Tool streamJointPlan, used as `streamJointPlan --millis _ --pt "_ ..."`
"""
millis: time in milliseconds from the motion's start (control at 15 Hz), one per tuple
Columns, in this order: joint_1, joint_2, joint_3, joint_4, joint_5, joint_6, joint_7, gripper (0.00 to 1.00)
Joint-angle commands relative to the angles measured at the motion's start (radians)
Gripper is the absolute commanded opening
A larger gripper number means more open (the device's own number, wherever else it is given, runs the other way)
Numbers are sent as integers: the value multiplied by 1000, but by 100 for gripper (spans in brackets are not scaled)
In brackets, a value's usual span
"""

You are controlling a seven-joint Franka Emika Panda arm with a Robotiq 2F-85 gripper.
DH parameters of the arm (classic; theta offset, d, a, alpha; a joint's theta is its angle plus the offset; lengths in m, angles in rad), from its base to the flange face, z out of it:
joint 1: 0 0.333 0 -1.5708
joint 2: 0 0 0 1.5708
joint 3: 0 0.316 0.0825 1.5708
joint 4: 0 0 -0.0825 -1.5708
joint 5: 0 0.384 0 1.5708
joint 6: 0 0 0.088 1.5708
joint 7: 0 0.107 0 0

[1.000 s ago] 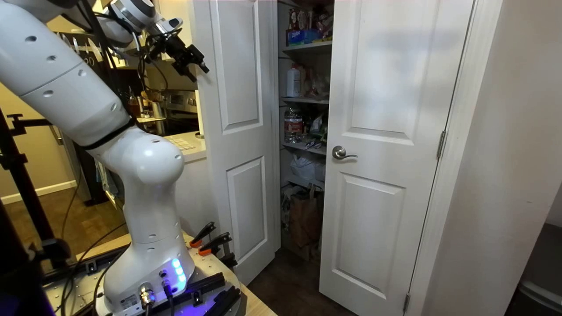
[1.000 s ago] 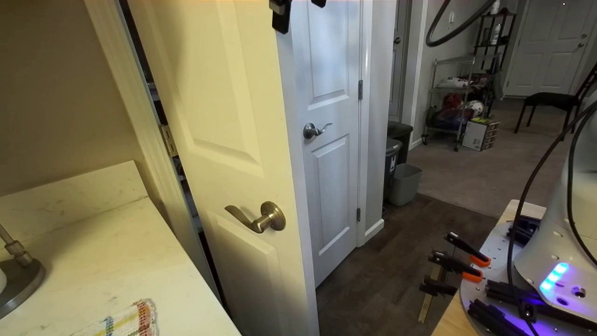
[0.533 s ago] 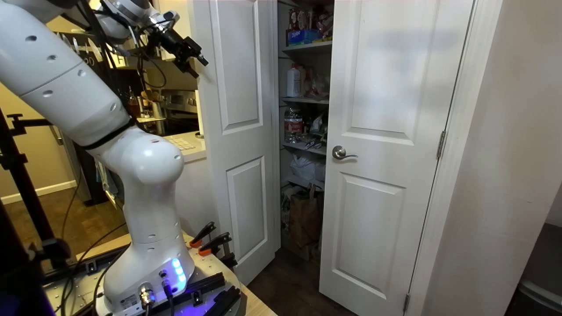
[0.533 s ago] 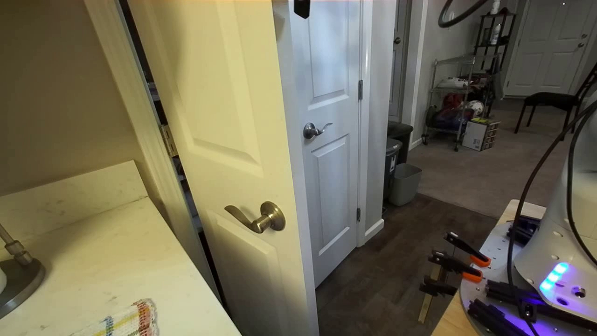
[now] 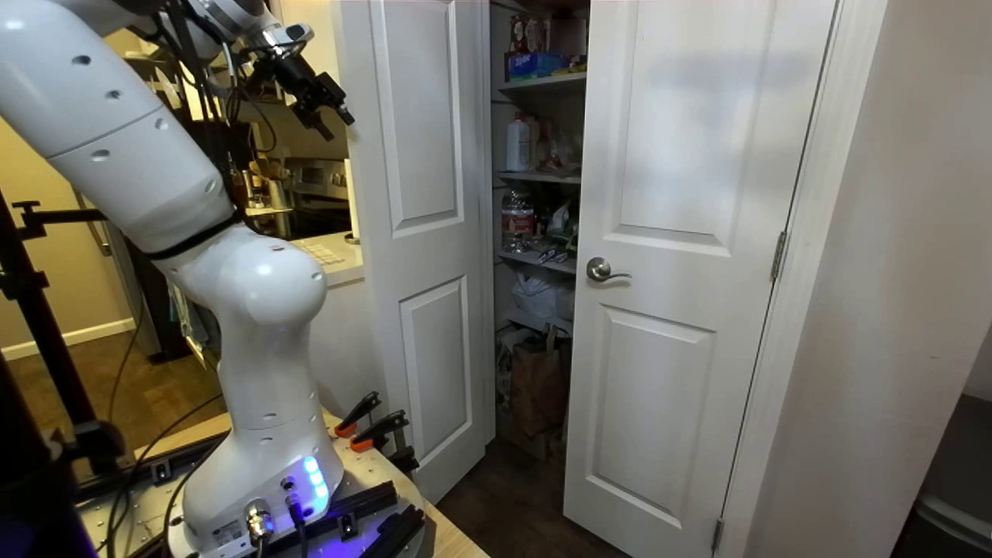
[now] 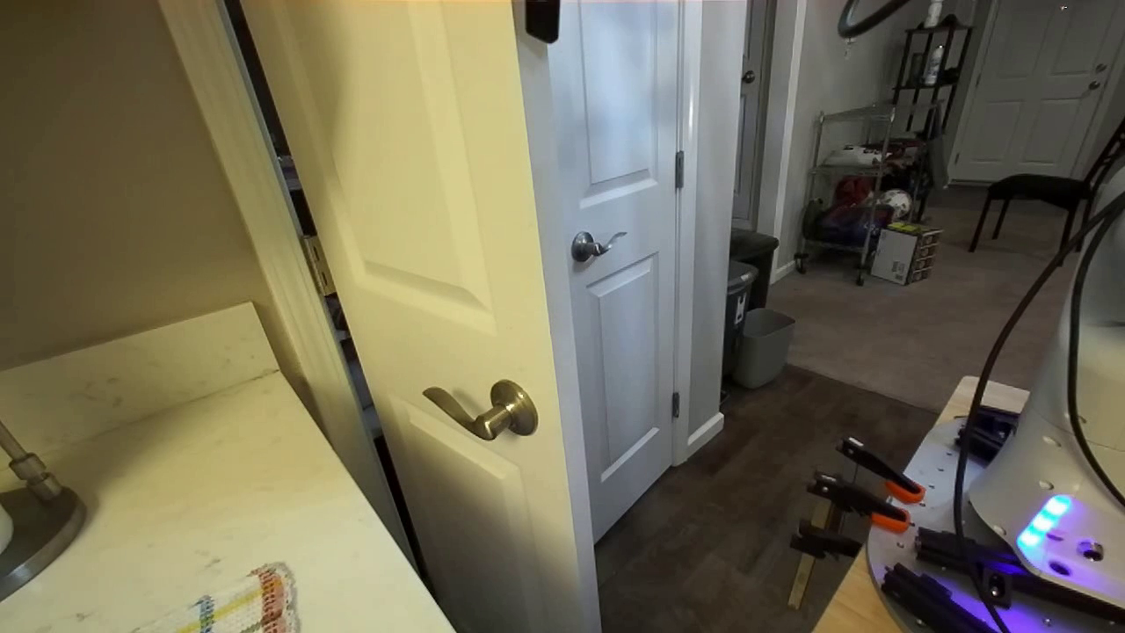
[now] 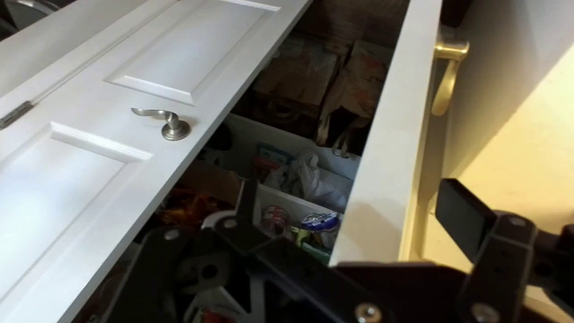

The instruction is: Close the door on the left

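Observation:
The left door is the tall white panelled leaf (image 5: pixel 422 248) standing ajar in an exterior view. It is lit yellow in an exterior view (image 6: pixel 422 290), with a metal lever handle (image 6: pixel 497 411) near its right edge. In the wrist view its narrow edge (image 7: pixel 381 179) runs up between the spread fingers, with the handle (image 7: pixel 448 67) on its right side. My gripper (image 5: pixel 339 127) is open and holds nothing, high by the door's free edge. One finger (image 6: pixel 541 19) shows at the top of an exterior view. I cannot tell whether a finger touches the door.
The matching right leaf (image 5: pixel 682 279) also stands ajar, with a lever handle (image 5: pixel 603 270). Pantry shelves (image 5: pixel 542 178) with goods show between the leaves. A counter (image 6: pixel 176 492) lies beside the left door. Clamps (image 5: pixel 380 430) stick out from the robot's table.
The gripper has shifted slightly left, away from the door face, and the upper arm has moved a little to the right. Less of the fingers shows in an exterior view. Both doors are unmoved.

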Motion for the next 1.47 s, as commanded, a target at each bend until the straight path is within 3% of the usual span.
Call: streamJointPlan --millis 0,267,800,1400 --pt "29 24 -30 41 38 26 12 100" --pt "21 33 -26 64 18 37 15 100" --pt "-2 70 -22 -13 -57 154 31 100" --pt "-7 92 -23 -48 -170 85 85 100"
